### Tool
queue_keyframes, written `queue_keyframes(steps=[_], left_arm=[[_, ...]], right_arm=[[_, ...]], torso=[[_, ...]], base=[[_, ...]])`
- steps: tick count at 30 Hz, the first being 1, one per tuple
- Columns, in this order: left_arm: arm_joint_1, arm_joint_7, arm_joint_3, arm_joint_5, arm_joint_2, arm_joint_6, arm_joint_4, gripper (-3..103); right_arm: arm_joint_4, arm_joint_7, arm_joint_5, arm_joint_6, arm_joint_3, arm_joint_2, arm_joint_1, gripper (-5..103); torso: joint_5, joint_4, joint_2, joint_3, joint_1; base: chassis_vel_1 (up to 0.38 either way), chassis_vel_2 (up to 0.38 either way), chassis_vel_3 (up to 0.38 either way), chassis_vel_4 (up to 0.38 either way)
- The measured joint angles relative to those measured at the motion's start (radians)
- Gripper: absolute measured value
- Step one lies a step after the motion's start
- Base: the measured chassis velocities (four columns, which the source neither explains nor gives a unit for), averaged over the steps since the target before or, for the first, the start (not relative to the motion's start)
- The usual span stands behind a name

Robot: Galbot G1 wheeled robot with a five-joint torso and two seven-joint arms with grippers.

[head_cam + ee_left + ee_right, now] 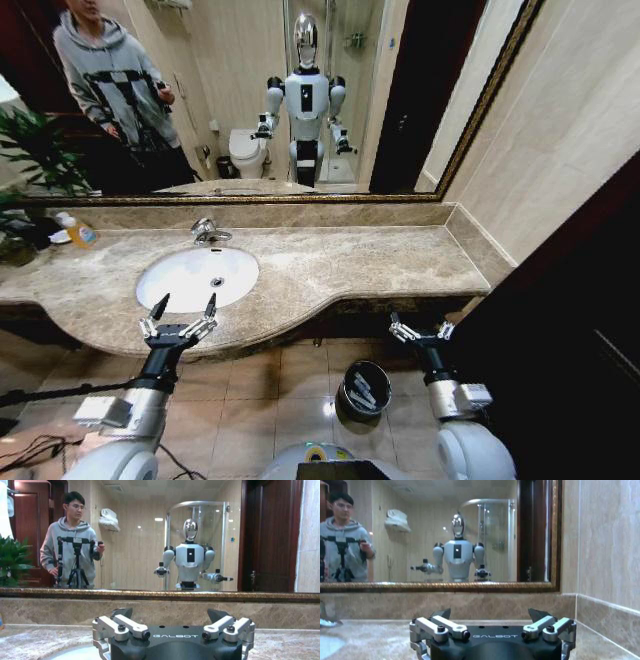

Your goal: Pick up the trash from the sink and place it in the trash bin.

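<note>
Below, trash bin (364, 388) holding white trash (361, 395); sink (197, 277) bare

Each arm ended in a black, block-shaped left gripper (179, 318) and right gripper (421, 329) body marked "GALBOT" in white lettering, fitted with silver machined-metal finger linkages fastened by black round-head screws and tipped with dark wedge-shaped pads (122, 612). Behind each gripper, a slim black wrist section (160, 366) joined a silver-grey cylindrical forearm segment (452, 398) and then a rounded white glossy arm shell (478, 452), with a thin black cable (60, 390) running beside the left forearm.
</note>
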Motion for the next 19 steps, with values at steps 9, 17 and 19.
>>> queue_keyframes(steps=[9, 17, 19], left_arm=[[0.000, 0.000, 0.000, 0.000, 0.000, 0.000, 0.000, 100], [0.000, 0.000, 0.000, 0.000, 0.000, 0.000, 0.000, 100], [0.000, 0.000, 0.000, 0.000, 0.000, 0.000, 0.000, 100]], right_arm=[[0.066, 0.010, -0.015, -0.013, -0.003, 0.006, -0.023, 100], [0.075, 0.010, -0.021, -0.019, -0.004, 0.006, -0.025, 100], [0.075, 0.010, -0.021, -0.020, -0.004, 0.006, -0.025, 100]], torso=[[0.0000, 0.0000, 0.000, 0.000, 0.000], [0.0001, 0.0000, 0.000, 0.000, 0.000], [0.0000, 0.0000, 0.000, 0.000, 0.000]], base=[[0.000, 0.000, 0.000, 0.000], [0.000, 0.000, 0.000, 0.000], [0.000, 0.000, 0.000, 0.000]])
